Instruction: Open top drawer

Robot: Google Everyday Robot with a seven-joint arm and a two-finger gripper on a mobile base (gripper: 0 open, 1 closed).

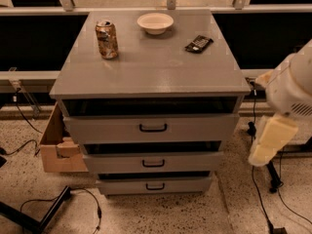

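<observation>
The top drawer (107, 129) is the widest of three grey drawers in a grey cabinet, with a small black bar handle (153, 127) at its centre. A dark gap shows above its front, and its inside is hidden. Two narrower drawers (117, 164) sit below it. My arm's white shell (292, 87) and a cream link (271, 141) hang at the right, beside the cabinet and apart from it. My gripper is in view, at the right.
On the cabinet top (151, 67) stand a drink can (107, 39), a white bowl (155, 23) and a black wrapped chocolate bar (199, 44). A cardboard box (56, 147) sits at the cabinet's left. Cables (265, 199) and a stand foot (34, 221) lie on the speckled floor.
</observation>
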